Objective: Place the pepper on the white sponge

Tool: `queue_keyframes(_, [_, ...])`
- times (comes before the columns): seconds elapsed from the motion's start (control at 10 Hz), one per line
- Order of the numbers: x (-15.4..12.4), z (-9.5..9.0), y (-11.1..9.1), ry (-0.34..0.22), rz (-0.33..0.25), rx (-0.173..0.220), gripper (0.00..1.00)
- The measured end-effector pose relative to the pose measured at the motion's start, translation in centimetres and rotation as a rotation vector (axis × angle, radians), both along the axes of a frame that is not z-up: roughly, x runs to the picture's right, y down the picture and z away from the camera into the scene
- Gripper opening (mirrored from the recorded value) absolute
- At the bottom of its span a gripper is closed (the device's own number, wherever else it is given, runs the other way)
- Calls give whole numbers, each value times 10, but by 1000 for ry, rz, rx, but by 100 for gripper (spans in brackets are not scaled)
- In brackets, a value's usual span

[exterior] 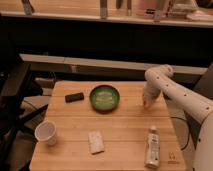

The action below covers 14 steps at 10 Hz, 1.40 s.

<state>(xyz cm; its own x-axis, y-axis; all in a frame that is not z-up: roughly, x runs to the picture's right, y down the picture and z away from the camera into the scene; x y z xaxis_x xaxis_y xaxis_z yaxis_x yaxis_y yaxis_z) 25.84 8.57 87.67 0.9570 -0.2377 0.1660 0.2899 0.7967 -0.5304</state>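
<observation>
Your gripper [146,101] hangs low over the table [125,125], close to the right edge and a little nearer the back than the middle. It points down, with its tip clear of the wood. Your arm [175,92] comes in from beyond the right edge, bends at a white elbow above the back right corner and drops to the gripper from there.

You cannot tell from this view whether the gripper is wide, narrow or holding anything. A small orange-red speck shows right at its tip, and that appears to be the pepper [145,104]. You cannot tell whether it is gripped or only lies on the wood under the tip.

The sponge [96,141] lies flat near the front edge, a little left of the middle, with its long side running front to back. It is bare and well apart from the gripper.

The green bowl [92,95] sits between them, toward the back edge near the middle, to the left of the gripper. A black block [74,97] lies just left of the bowl, not touching it. The cup [46,133] stands upright by the front left corner, left of the sponge and apart from it. The bottle [152,146] is near the front right corner, with its cap toward the back.
</observation>
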Motion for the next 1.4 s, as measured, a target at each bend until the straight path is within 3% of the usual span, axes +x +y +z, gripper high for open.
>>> queue_keyframes(0.4, [-21, -21, -9, -21, -44, 7, 0])
queue_keyframes(1.4, [-79, -50, 2, -109, -234, 11, 0])
